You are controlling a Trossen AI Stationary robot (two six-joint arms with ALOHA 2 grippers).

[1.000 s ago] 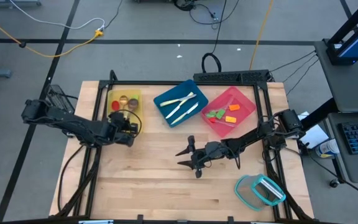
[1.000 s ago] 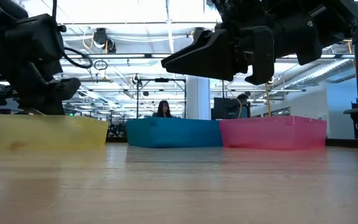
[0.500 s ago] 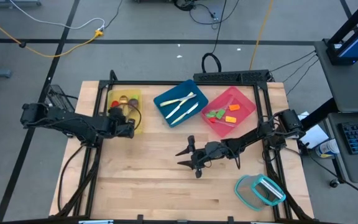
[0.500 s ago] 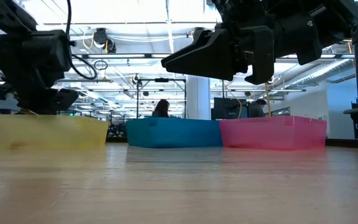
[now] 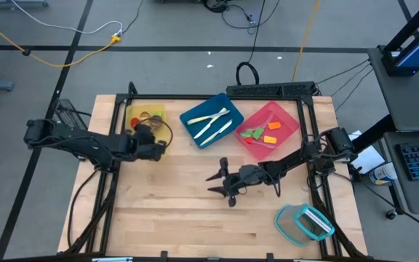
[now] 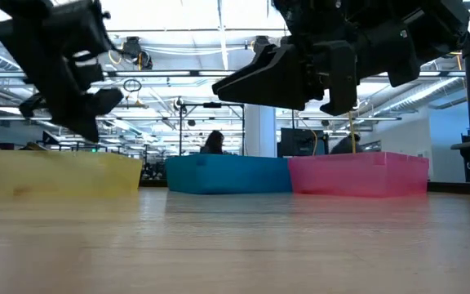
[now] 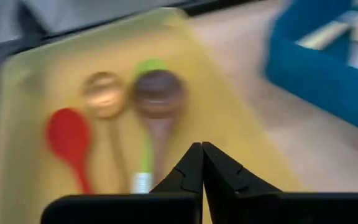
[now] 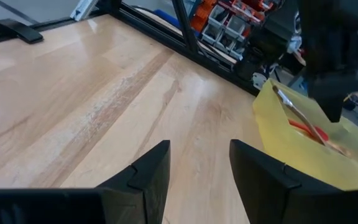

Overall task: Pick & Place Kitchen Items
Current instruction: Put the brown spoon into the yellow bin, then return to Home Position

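In the yellow tray (image 5: 144, 116) lie a red spoon (image 7: 70, 140), a green spoon (image 7: 146, 67) and two brown wooden spoons (image 7: 159, 99). My left gripper (image 7: 201, 155) is shut and empty, hanging above the tray's near end (image 5: 155, 142). The blue tray (image 5: 211, 120) holds cream knives (image 5: 213, 124). Short orange, green and red pieces (image 5: 262, 132) are in the pink tray (image 5: 286, 120). My right gripper (image 5: 220, 183) stands open and empty above the bare wood at mid-table, pointing toward the table's left edge (image 8: 197, 165).
A clear container with a teal rim (image 5: 304, 222) sits at the near right corner. The three trays stand in a row along the far side (image 6: 227, 174). Black frame rails (image 5: 195, 96) border the table. Bare wood lies between the trays and the near edge.
My left gripper has risen above the yellow tray and rolled at the wrist, staying over the tray's near end. The spoons lie where they were. My right arm has kept still.
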